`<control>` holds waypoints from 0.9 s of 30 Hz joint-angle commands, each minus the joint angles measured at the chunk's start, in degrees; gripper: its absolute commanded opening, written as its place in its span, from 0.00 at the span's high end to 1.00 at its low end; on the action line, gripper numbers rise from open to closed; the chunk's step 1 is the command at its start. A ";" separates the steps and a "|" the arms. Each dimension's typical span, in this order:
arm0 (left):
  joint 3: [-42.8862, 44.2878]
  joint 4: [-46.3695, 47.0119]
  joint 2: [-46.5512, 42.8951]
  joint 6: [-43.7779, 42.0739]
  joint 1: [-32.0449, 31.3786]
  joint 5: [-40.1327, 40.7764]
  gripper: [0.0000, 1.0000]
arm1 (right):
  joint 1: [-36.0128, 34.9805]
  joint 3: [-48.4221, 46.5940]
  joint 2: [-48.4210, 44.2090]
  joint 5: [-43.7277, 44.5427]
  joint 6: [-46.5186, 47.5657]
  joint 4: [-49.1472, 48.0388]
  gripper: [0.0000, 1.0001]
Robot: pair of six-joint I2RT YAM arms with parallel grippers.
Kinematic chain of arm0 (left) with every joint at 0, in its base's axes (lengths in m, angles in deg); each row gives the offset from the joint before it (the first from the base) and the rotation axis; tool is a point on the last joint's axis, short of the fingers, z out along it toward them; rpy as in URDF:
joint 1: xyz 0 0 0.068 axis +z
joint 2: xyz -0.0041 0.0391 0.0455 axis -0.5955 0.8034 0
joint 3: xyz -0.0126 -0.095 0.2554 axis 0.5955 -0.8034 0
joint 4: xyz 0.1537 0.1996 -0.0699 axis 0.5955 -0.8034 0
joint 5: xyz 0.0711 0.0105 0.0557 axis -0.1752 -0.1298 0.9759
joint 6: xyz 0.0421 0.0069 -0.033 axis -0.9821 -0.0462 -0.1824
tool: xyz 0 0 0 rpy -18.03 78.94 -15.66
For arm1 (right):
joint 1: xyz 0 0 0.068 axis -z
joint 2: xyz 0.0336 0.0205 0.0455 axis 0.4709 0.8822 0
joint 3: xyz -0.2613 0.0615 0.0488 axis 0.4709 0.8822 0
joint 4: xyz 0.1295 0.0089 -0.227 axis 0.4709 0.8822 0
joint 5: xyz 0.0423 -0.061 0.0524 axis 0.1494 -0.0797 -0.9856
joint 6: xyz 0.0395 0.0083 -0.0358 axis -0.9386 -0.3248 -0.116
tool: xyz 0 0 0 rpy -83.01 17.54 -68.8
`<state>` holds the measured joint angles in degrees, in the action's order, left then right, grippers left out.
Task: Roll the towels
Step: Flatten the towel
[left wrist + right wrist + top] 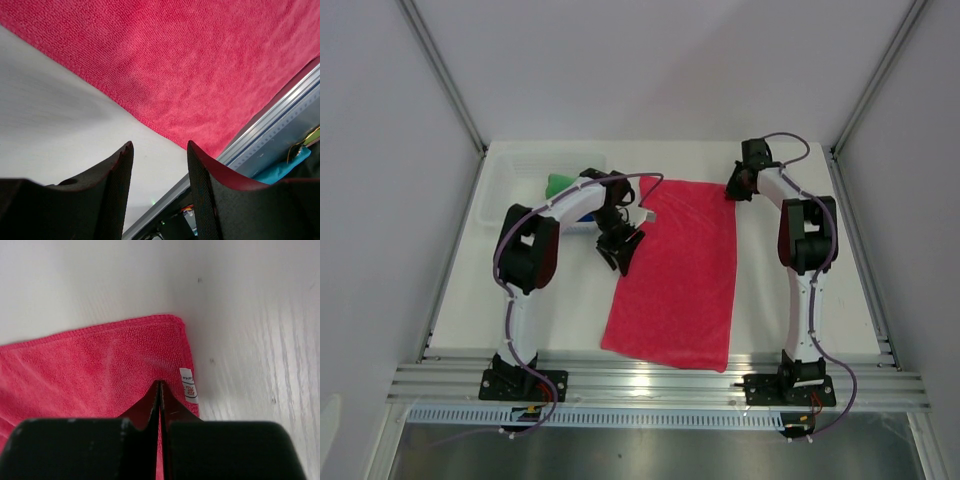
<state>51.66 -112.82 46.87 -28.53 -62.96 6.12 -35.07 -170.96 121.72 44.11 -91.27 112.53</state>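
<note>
Currently right gripper (160,386): fingers pressed together, pinching the pink towel (680,275) at its 1 o'clock corner, just beside a white tag (188,385). Left gripper (160,150): fingers apart, holding nothing, above bare white table (565,310) at the towel's 9 o'clock edge. Towel lies spread flat mid-table, its near edge close to the aluminium rail (650,385) at 6 o'clock. Green towel (558,183) sits in white basket (500,175) at 10 o'clock. Plain white walls (640,70) on three sides.
</note>
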 commanded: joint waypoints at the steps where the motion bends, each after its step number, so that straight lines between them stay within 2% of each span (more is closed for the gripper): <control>1: -0.40 0.41 -3.76 -1.25 -0.22 0.55 0.49 | 0.66 -6.48 6.13 5.63 -2.84 5.78 1.00; 9: 0.30 0.32 -4.11 -1.51 -0.22 1.60 0.49 | 0.66 -16.94 11.76 3.63 -7.33 5.00 1.00; 13: 1.97 -0.03 -4.46 -2.21 -0.39 0.47 0.49 | 0.57 -14.67 7.92 -0.94 -5.93 1.50 1.00; 15: 3.63 -0.47 -5.07 -3.70 -0.83 -0.15 0.49 | 0.22 -13.27 5.01 -1.82 -3.31 -0.44 0.95; 16: 4.08 -0.82 -5.42 -4.41 -1.70 -0.33 0.49 | 0.13 -12.91 3.52 -1.74 -2.25 -0.62 0.88; 18: 4.70 -2.13 -6.82 -8.00 -2.76 -0.24 0.48 | 0.04 -13.17 -1.58 -0.34 1.34 1.21 0.81; 19: 4.70 -2.75 -7.53 -11.32 -3.90 -0.24 0.48 | 0.13 -12.48 -3.77 0.80 2.06 5.05 0.74; 22: 0.77 -4.51 -11.92 -18.62 -6.09 -0.15 0.46 | -0.22 -6.17 -14.92 5.79 3.21 11.30 0.66; 23: -3.17 -4.25 -13.85 -24.74 -6.54 -0.15 0.44 | -0.57 1.60 -18.43 6.52 3.04 12.02 0.64; 24: -5.56 -3.55 -18.74 -28.02 -7.07 0.72 0.42 | -1.01 6.12 -25.69 6.96 2.95 12.38 0.63; 25: -13.59 -1.29 -21.48 -34.67 -8.38 1.68 0.41 | -2.32 10.69 -29.24 7.48 2.60 12.73 0.61; 26: -16.45 0.22 -24.38 -37.87 -9.17 3.00 0.40 | -2.86 19.26 -32.50 7.49 2.16 12.99 0.61; 27: -19.35 1.71 -27.20 -40.68 -10.14 5.71 0.40 | -3.64 23.35 -38.45 7.14 1.38 13.26 0.60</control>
<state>39.73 -112.18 28.38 -52.48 -70.87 8.17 -36.34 -158.39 95.49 48.81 -90.04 120.98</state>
